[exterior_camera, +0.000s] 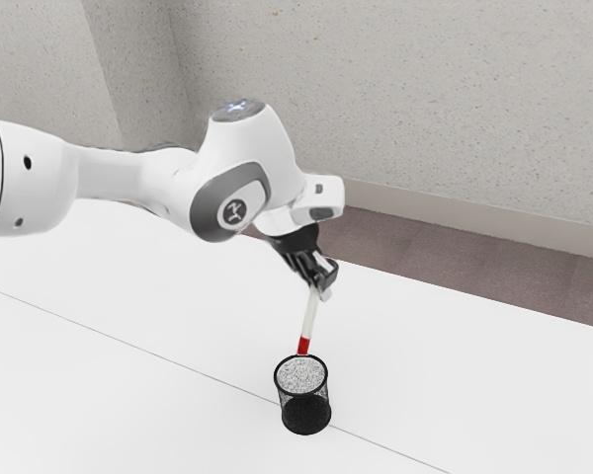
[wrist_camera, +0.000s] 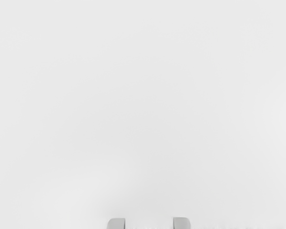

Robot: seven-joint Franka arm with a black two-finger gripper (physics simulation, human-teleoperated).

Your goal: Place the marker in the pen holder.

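From the exterior view's left, the white arm reaches in over the white tabletop and bends down at its dark wrist end to the fingers. A thin dark line slants across the tabletop, starting well out to the exterior view's left of the fingers and running below them, past the pen holder.

The pen holder, a round black mesh cup, stands upright on the tabletop, lower than the fingers and slightly to the exterior view's left of them. Next comes the marker, gripped by the fingers near its upper end. It hangs below them, slightly tilted, its red end lowest. That end meets the far rim of the pen holder in the exterior view; whether it touches the rim cannot be told. In the wrist view the two fingertips stand apart, with the pale tabletop beyond them.

Behind the fingers and off to the exterior view's right lie the brownish floor, a pale baseboard and the speckled wall.
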